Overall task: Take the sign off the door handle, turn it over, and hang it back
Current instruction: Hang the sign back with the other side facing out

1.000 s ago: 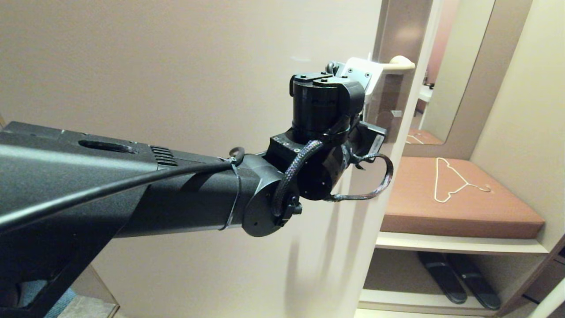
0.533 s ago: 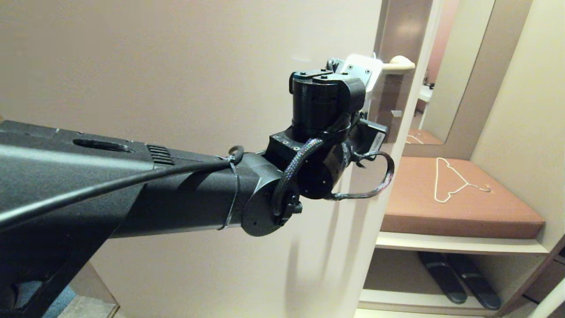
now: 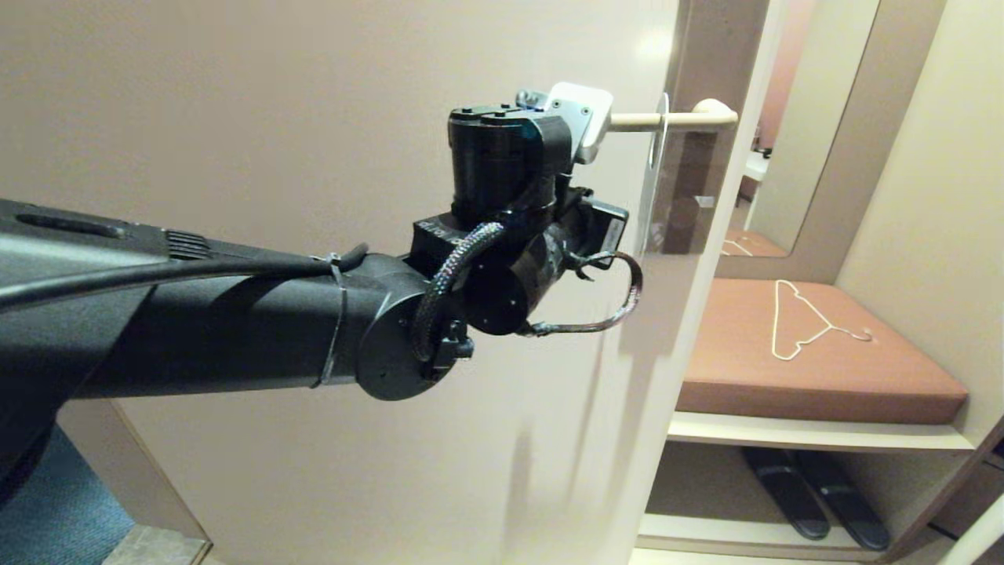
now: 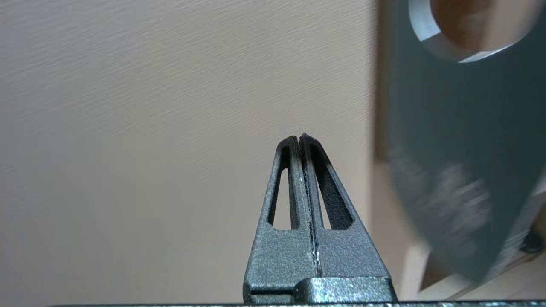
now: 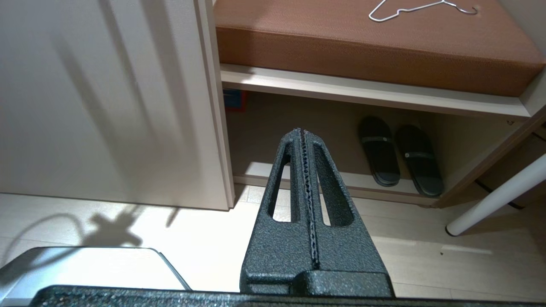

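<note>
Head view: sign (image 3: pixel 657 169) hangs edge-on from the handle (image 3: pixel 674 120), near the pivot end. Left gripper (image 4: pixel 301 138) sits just beside it toward the door, jaws pressed shut, holding nothing. Right gripper (image 5: pixel 300 132), also shut and empty, hangs low over the floor. Risks: closed fingers would only nudge the card, setting it swinging or sliding along the lever; it looks thin, easy to bend or drop.

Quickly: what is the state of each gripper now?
Left gripper: closed, holding nothing, beside the sign.
Right gripper: closed, holding nothing, parked low.
</note>
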